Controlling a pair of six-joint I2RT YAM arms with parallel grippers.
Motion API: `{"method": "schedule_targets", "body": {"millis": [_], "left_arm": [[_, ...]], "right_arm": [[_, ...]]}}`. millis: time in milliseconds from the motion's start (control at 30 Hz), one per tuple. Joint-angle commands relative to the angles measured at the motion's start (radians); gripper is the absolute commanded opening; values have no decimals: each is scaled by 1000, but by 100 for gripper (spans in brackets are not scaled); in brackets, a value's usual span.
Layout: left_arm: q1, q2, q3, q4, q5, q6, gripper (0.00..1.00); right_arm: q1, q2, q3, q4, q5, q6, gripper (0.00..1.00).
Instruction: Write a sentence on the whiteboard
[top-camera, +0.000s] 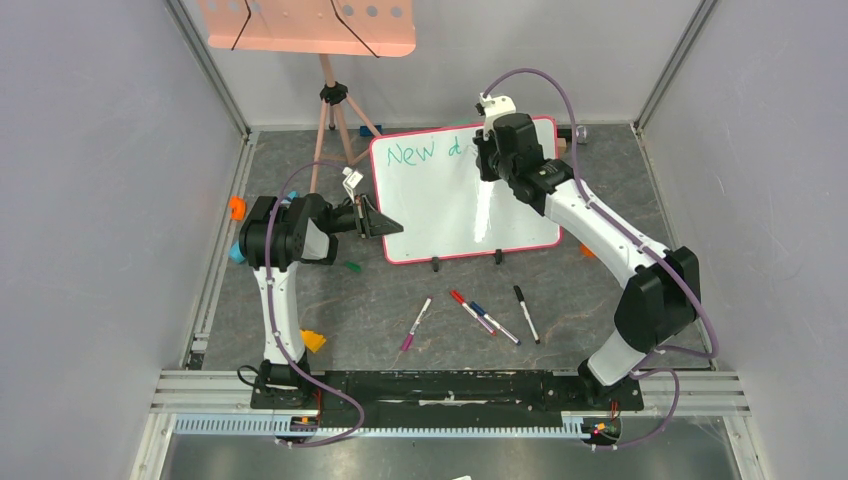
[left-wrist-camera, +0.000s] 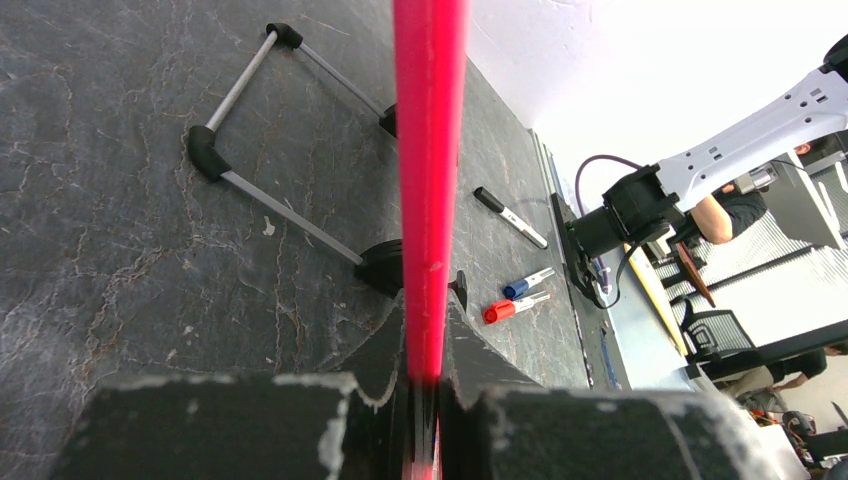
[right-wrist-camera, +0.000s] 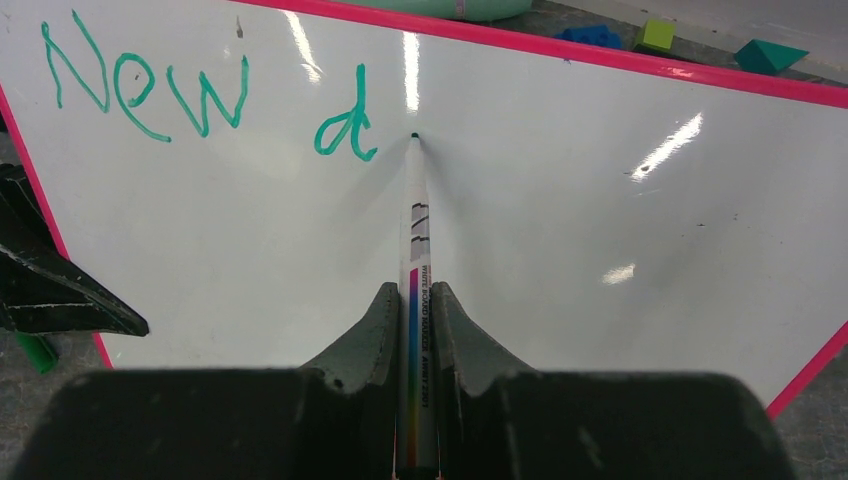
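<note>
The left gripper (top-camera: 376, 222), jaws pressed together on the pink frame (left-wrist-camera: 430, 150), pinches the left edge of the whiteboard (top-camera: 455, 215). The board stands propped toward the far edge of the tabletop (top-camera: 330, 310), roughly midway between its side edges. Starting near the board's top left corner and running along its top edge, the sentence (right-wrist-camera: 200, 100) so far reads "New d" in green. Just right of that "d", the tip of the marker (right-wrist-camera: 414, 225) appears to touch the white surface. The marker's long axis points straight out from the right gripper (right-wrist-camera: 412, 310), whose jaws are clamped on the barrel, so the tip leads and the hand trails below the line of writing. From the tip, the blank board opens to the right, toward the top right corner, and downward, where there looks to be room for a second line. The coming stroke therefore seems to turn on carrying the tip rightward along the line already begun, level with the green letters. The right arm alone is placed to write, while the left arm at the board's opposite edge appears to be steadying it. Four spare markers (top-camera: 470, 310) lie on the tabletop in front of the board, toward the near edge and well apart from both grippers.
</note>
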Motion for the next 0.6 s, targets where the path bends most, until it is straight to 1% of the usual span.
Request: {"method": "schedule_targets", "body": {"millis": [0,267,567], "left_arm": [[24,54,8,32,-106,60,2],[24,55,8,32,-106,60,2],[24,55,8,32,-106,60,2]], "right_arm": [[-8,3,45,27,15,-5,0],[-6,18,42,14,-43,-12,0],[-7,-37,-49,5,-41,-20,0]]}}
